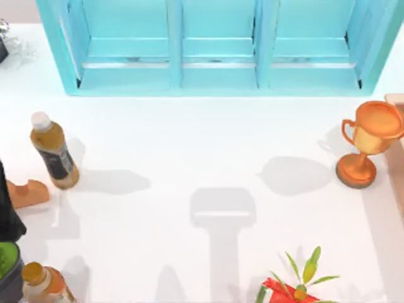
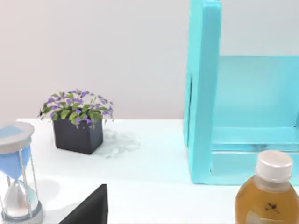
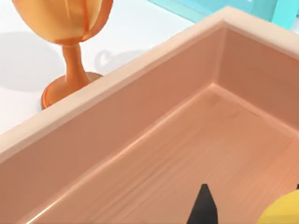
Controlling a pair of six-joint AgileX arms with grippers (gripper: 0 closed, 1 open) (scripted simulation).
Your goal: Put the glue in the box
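White table (image 1: 189,158); trophy (image 3: 65,42) just beside box (image 3: 154,140); right hand's grip on glue (image 3: 285,212) unclear.

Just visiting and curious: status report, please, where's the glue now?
Right gripper over the pale wooden box. Yellow rounded shape beside it, likely the glue bottle. Left arm parked at table's left. Gold trophy stands outside the box wall.

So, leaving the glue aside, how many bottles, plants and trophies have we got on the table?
Bottles: 2, the white-capped bottle and the orange-capped bottle in the top view's lower left corner.
Plants: 2, the purple-flowered plant and the red-potted plant.
Trophies: 1, the trophy.
Total: 5.
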